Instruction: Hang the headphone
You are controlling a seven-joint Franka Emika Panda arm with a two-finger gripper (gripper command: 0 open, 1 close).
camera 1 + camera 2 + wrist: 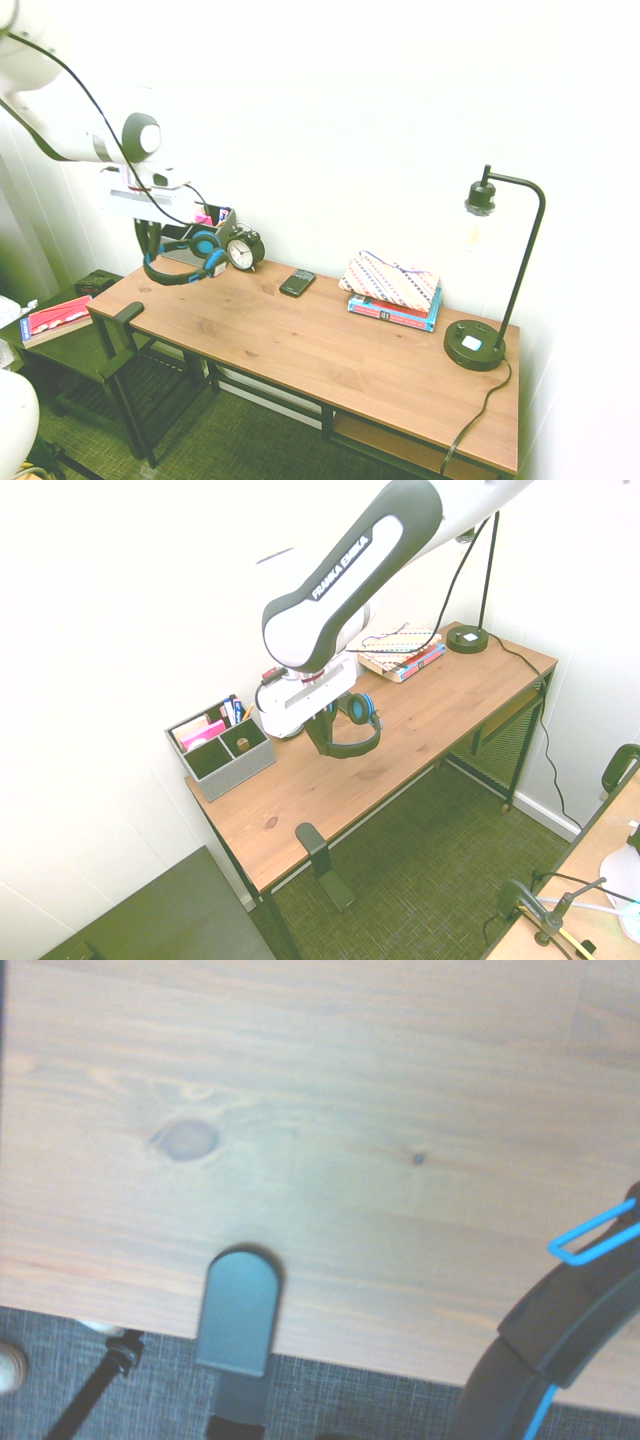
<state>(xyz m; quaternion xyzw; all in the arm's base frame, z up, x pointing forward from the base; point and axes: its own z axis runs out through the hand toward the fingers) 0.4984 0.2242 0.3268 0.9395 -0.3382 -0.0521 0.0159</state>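
Headphone (205,244) hangs gripped in the hand (148,240) above a wooden desk (270,330), white wall (350,120) behind, dark carpet (400,850) below.

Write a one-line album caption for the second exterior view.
Blue-and-black headphones hang from a white robot arm's gripper above a wooden desk.

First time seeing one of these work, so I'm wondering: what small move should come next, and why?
Probably carry the headphones toward the black clamp-on hook: they hang from the claw above the desk, and the hook, at its edge, is bare.
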